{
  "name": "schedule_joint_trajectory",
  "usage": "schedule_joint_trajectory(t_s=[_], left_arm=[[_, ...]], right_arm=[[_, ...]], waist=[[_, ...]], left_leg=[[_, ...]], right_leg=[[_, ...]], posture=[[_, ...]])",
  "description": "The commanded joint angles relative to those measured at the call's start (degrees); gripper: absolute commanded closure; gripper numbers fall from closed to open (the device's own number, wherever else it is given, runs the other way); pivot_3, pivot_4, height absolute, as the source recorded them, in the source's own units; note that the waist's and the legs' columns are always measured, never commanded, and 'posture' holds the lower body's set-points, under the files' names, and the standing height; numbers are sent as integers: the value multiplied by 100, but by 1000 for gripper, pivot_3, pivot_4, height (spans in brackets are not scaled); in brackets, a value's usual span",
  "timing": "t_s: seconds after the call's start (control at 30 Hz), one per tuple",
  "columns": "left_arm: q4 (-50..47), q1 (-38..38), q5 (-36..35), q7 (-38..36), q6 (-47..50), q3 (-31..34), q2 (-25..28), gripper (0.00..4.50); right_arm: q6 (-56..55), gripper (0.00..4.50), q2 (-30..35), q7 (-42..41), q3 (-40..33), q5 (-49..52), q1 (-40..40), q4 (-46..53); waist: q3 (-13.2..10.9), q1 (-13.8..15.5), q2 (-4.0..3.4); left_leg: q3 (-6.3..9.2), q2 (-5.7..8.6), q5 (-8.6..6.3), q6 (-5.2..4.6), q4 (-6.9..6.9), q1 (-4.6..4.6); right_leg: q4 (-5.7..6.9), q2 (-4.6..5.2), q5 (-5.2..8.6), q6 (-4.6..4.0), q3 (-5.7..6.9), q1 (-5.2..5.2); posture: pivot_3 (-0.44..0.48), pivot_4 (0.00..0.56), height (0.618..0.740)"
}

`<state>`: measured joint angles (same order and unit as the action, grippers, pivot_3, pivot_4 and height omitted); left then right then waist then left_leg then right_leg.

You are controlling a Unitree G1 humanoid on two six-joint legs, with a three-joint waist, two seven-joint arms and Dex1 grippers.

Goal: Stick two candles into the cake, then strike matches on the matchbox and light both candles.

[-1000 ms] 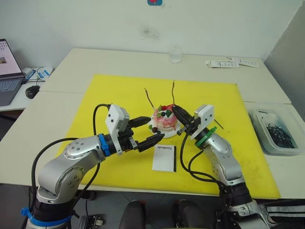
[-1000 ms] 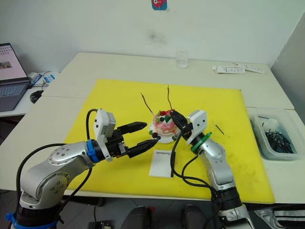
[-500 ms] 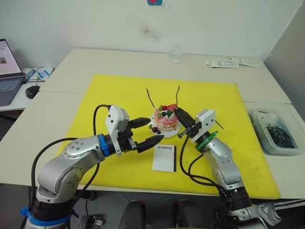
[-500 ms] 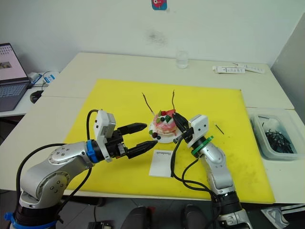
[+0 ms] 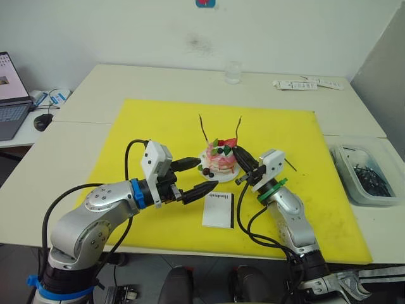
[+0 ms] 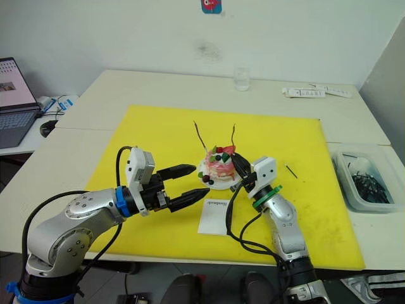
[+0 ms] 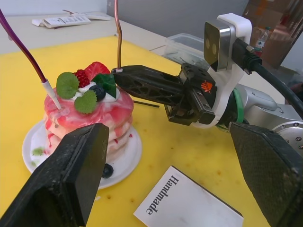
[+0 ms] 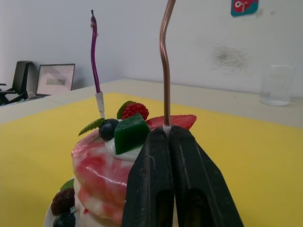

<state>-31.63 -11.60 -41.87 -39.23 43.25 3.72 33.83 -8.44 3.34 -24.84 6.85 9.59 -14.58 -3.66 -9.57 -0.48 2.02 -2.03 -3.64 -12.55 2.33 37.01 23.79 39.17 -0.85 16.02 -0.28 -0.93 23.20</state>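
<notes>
Right wrist view: my right pincer point(image 8: 166, 142) pinches the second candle point(image 8: 164, 71) low to seat it upright in the cake point(image 8: 106, 170); left pincer point(image 5: 193, 176) waits wide.

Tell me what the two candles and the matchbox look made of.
Purple candle: glossy, likely wax or foil-coated, with a white holder at its base. Copper candle: metallic sheen, possibly foil-coated. Matchbox: matte white, probably cardboard, with printed black lettering.

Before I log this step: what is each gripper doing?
Left gripper: open, holding nothing.
Right gripper: closed on the copper candle at the top of the cake.
</notes>
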Motion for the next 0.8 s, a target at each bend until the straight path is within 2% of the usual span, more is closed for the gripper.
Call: schedule_joint_trajectory(t_s=[0.03, 0.5, 0.63, 0.8], left_arm=[[-147, 0, 7, 10, -139, -16, -15, 0], [-112, 35, 81, -66, -232, -54, -27, 0], [-92, 18, 224, -147, -374, -193, 31, 0], [-40, -31, 358, -165, -466, -274, 0, 0]], right_arm=[[-63, 4462, -6, -14, 40, -39, 92, -61], [190, 4462, -54, 88, 66, 95, 81, 256], [316, 3448, -32, 198, -45, 129, 12, 431], [548, 1662, 31, 245, -46, 127, -26, 787]], waist=[[0, 0, 0], [1, 0, -2], [1, 0, -2], [0, 1, -3]], left_leg=[[0, 0, 0, 0, 0, 0], [0, -2, 0, 0, 0, -3], [0, -2, 0, 0, 0, -3], [-2, -2, 0, 0, -1, -2]], right_leg=[[0, 0, 0, 0, 0, 0], [3, 1, 8, 14, -1, 0], [2, 1, 8, 14, -2, 0], [2, 1, 9, 14, -3, 1]], posture=[[0, 150, 740], [0, 150, 740], [0, 150, 740], [0, 150, 740]])
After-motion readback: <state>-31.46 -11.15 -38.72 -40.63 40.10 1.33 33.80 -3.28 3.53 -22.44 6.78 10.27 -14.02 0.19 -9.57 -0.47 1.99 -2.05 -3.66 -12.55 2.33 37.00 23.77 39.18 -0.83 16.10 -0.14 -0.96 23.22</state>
